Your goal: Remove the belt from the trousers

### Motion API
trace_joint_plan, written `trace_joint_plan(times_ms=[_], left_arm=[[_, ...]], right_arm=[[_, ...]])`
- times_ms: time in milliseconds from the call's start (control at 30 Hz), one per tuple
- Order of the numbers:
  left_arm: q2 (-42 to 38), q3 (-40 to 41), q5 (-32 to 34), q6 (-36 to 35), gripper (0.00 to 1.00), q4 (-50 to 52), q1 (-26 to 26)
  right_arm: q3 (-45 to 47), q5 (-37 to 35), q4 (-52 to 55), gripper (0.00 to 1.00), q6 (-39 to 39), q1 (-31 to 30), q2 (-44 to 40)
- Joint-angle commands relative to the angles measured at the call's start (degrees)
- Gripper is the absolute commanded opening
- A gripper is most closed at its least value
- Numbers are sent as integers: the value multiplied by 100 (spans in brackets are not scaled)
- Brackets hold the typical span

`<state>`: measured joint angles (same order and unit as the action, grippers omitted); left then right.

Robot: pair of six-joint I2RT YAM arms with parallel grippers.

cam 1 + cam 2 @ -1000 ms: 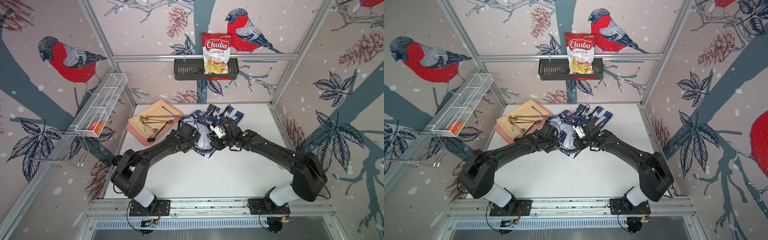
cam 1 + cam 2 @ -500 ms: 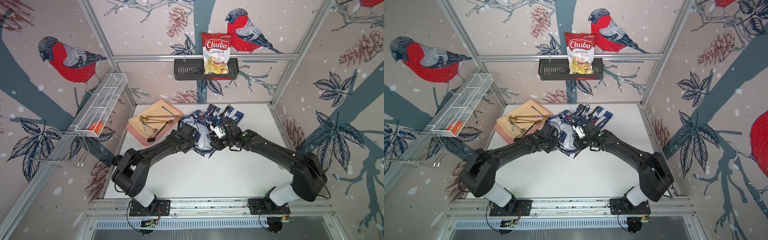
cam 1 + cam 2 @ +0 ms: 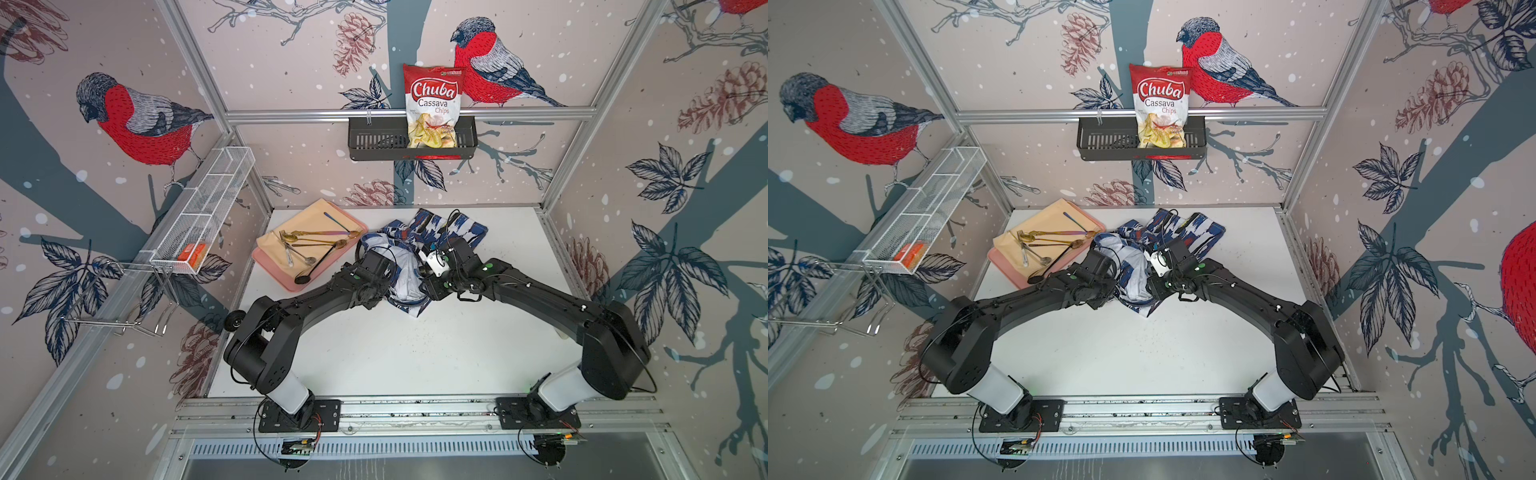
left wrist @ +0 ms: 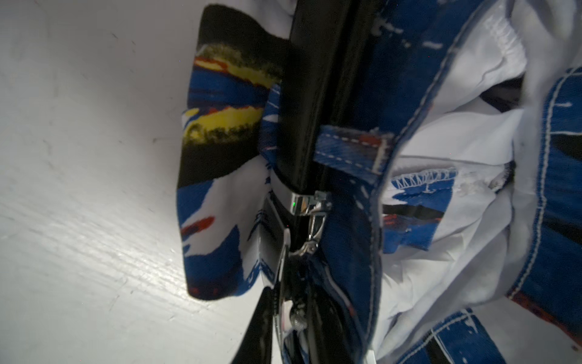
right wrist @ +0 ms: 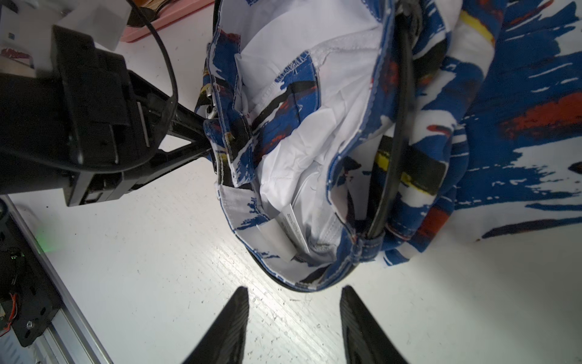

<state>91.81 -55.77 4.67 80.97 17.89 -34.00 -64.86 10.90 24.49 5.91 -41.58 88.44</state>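
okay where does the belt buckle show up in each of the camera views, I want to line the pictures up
Top views: the belt buckle is not visible in either; the arms hide that edge of the trousers.
Left wrist: belt buckle, silvery, near the middle, on the black belt by a blue loop.
Right wrist: a small silvery glint at the tips of the left gripper.
Shared landmark: the trousers' white lining, seen in all four.

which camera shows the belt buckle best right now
The left wrist view: the silvery buckle fills mid-frame beside a belt loop. The right wrist view shows only a small glint; in both top views the arms and trousers hide it.
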Motion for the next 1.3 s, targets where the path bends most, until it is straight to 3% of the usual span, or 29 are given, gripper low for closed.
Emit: trace_joint_plan(times_ms=[0, 100, 167, 467, 500, 533, 600, 700, 867, 1267], left_arm=[[-6, -38, 60, -94, 12, -65, 18], [21, -54, 48, -117, 13, -48, 19], [23, -21, 39, -142, 0, -118, 20], [4, 19, -15, -150, 0, -261, 19], [4, 5, -34, -179, 3, -293, 16], [4, -20, -50, -193, 13, -304, 23], [4, -67, -62, -237, 22, -336, 16], [28, -105, -98, -343, 29, -303, -7], [-5, -294, -62, -256, 28, -82, -84], [16, 95, -89, 110, 27, -323, -254]], right_arm=[[-69, 77, -35, 50, -68, 1, 45], [-75, 88, -41, 50, -64, 2, 42], [-62, 88, -51, 50, -68, 1, 35], [0, 79, -50, 50, -99, 1, -11], [0, 79, -50, 50, -99, 1, -17], [0, 79, -58, 50, -100, 1, -13], [0, 100, -67, 50, -90, 1, -11], [8, 105, -67, 50, -86, 1, -25], [77, 121, -91, 50, -75, 1, -62], [248, 123, -85, 51, -123, 10, -205]])
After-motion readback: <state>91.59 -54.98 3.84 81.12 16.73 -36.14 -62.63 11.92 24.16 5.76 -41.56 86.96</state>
